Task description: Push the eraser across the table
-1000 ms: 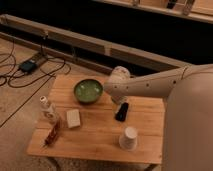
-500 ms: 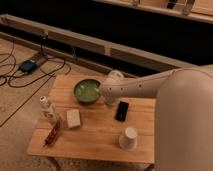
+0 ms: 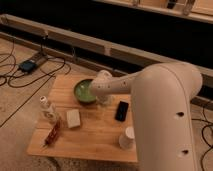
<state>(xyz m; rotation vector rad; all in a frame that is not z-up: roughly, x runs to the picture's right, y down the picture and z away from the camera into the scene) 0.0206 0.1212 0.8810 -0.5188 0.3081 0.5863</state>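
Pale butcher-block wood on the low table point(image 3: 100, 144), seen from above and a little to one side in the single camera view. On the right half of the top, toward the far edge: the eraser point(image 3: 122, 110), flat and black, lying with its long side running roughly away from the camera, nothing touching it. Just left of it, across a strip of bare wood: the gripper point(image 3: 103, 98), low over the top at the right rim of a green bowl point(image 3: 82, 91). Cannot tell whether its fingers are spread or pressed together, being tucked under the rounded white wrist. Filling much of the right side: the thick white arm point(image 3: 165, 105), reaching in from the right. Near the front right edge, a paper cup point(image 3: 126, 139), upside down, nearer the camera than the eraser. Left of centre, a whitish square block point(image 3: 73, 118). Farther left, a small clear bottle point(image 3: 48, 108), upright. In front of that, a narrow reddish packet point(image 3: 53, 134), flat near the front left corner. On the floor beyond the table's left end, a small dark box point(image 3: 27, 65).
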